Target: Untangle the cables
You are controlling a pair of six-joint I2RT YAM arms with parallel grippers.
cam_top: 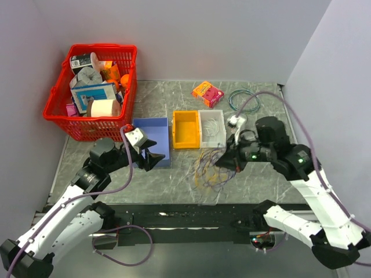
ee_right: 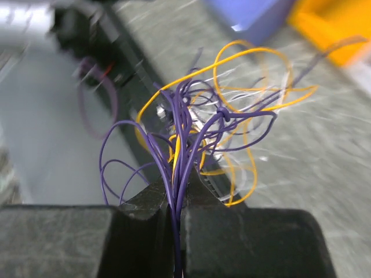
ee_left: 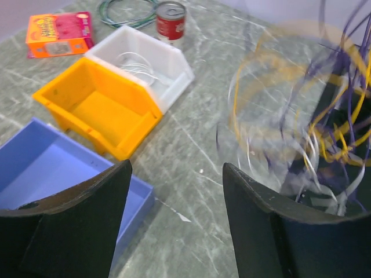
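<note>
Right gripper (ee_right: 177,213) pinching cables (ee_right: 223,114), held ends hidden

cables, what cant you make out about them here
- Left wrist view: the cables are smeared by motion blur; single loops cannot be separated.
- Right wrist view: the purple strands vanish between the shut jaws of the right gripper.
- Top view: strands too thin to trace crossings.
</note>
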